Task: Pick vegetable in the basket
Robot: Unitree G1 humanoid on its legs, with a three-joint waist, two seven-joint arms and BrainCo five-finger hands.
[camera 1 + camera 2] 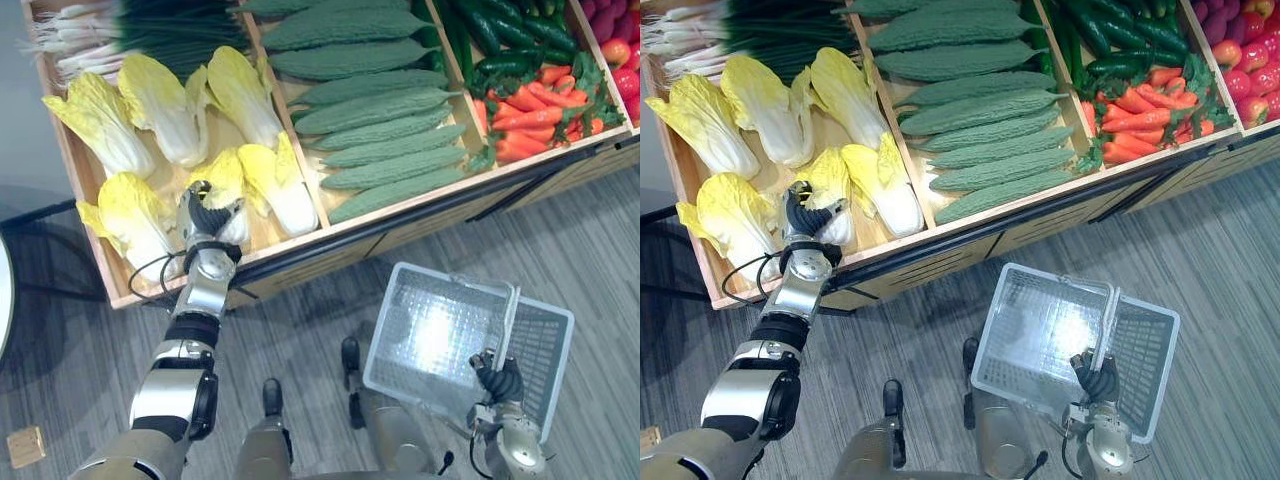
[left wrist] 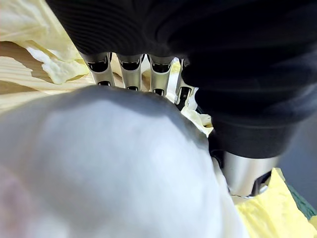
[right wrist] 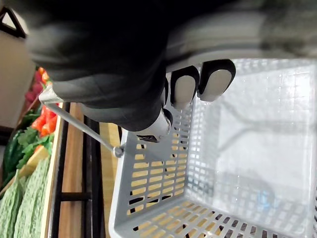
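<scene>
Under the left hand [image 1: 205, 218], a napa cabbage [image 1: 222, 175]

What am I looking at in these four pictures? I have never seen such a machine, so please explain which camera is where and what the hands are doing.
This is a humanoid robot with two arms, standing at a wooden vegetable stand. The two wide pictures come from cameras in its head, looking down. The two close pictures come from cameras on its wrists. The stand holds cabbages, bumpy green gourds, cucumbers, carrots and green onions, some kinds sharing a compartment. The left hand lies on a cabbage at the front; whether it grips it, I cannot tell. The right hand holds a grey basket by its handle. The basket is empty.
</scene>
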